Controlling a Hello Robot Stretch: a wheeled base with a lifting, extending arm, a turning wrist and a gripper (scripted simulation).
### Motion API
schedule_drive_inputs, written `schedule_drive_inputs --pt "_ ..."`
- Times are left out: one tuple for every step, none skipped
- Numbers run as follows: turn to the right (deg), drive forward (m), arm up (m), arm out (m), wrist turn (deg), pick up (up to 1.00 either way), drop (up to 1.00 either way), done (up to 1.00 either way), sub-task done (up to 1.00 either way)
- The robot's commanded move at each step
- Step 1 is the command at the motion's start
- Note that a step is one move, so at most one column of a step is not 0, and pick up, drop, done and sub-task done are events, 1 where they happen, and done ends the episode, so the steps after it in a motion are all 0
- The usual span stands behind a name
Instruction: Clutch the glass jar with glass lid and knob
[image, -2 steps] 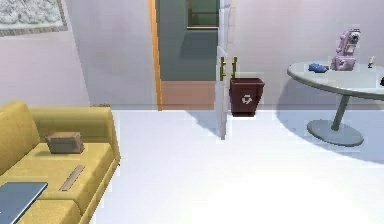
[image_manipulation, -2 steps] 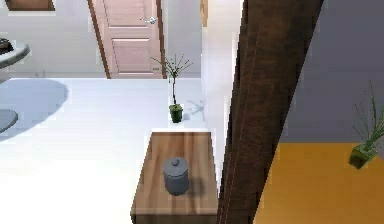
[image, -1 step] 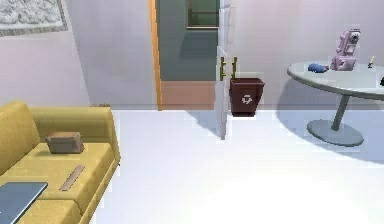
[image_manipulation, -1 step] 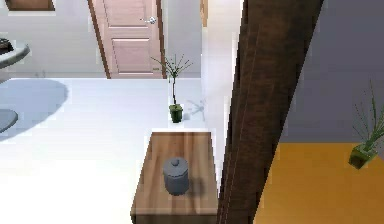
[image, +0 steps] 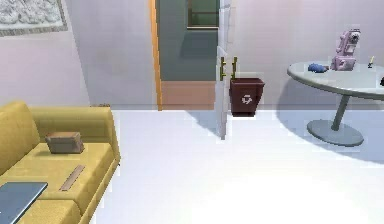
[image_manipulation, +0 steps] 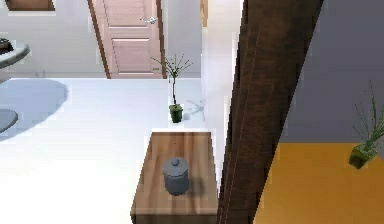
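A greyish glass jar (image_manipulation: 176, 176) with a lid and a small knob on top stands upright in the arm side view. It is near the middle of a small brown wooden table (image_manipulation: 160, 205) at the bottom centre. Nothing else is on that tabletop.
A broad dark brown upright (image_manipulation: 270, 100) rises right beside the wooden table, with orange floor and a plant (image_manipulation: 368, 140) beyond it. A thin potted plant (image_manipulation: 175, 105) stands past the table, before a pink door (image_manipulation: 130, 40). Ahead are a yellow sofa (image: 90, 150), a dark red bin (image: 245, 97) and a round grey table (image: 335, 80).
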Motion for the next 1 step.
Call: schedule_drive_inputs --pt "0.0 0.0 0.0 0.32 0.0 0.0 0.0 0.0 0.0"
